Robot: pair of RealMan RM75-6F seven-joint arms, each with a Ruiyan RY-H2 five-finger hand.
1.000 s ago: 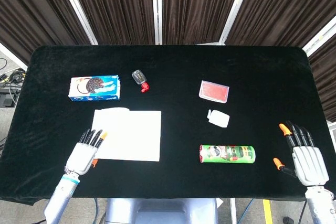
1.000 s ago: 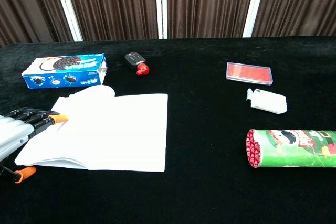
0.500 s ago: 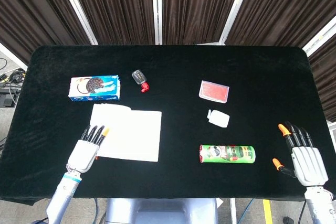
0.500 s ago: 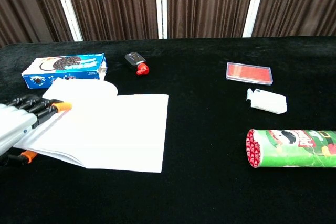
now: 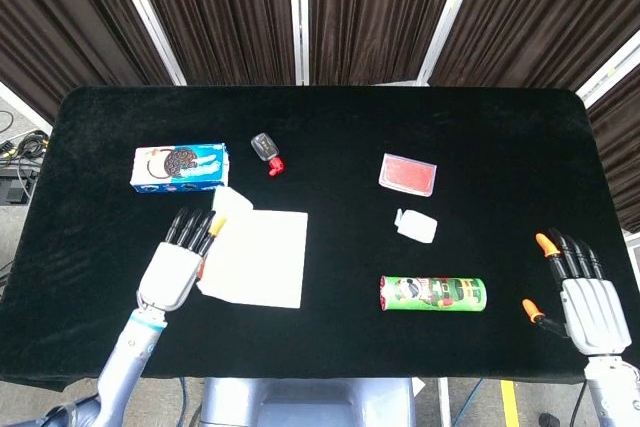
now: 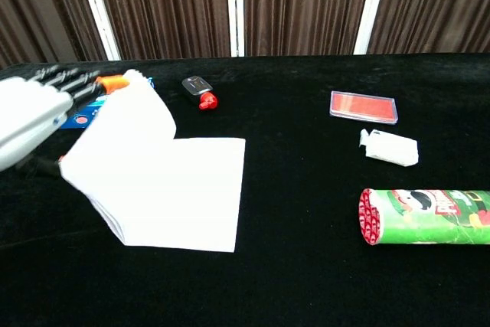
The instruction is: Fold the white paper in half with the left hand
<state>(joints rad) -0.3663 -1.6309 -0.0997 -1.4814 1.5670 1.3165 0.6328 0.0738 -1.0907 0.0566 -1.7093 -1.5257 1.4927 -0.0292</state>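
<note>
The white paper (image 5: 262, 257) lies left of the table's middle, and its left part is raised and curling over toward the right (image 6: 145, 151). My left hand (image 5: 178, 265) holds that raised left edge, with its fingers (image 6: 76, 82) stretched along the back of the lifted flap. The thumb is partly hidden by the sheet. The paper's right part still lies flat on the black cloth. My right hand (image 5: 585, 297) is held open above the table's front right corner, far from the paper, with nothing in it.
A blue cookie box (image 5: 181, 167) lies just behind the paper. A small black-and-red item (image 5: 266, 151) is beside it. A red card (image 5: 408, 174), a white packet (image 5: 416, 225) and a green chips can (image 5: 434, 293) lie to the right.
My left hand has risen and moved inward with the paper's left edge. The flap went from nearly flat to steeply raised. The right hand has barely moved.
</note>
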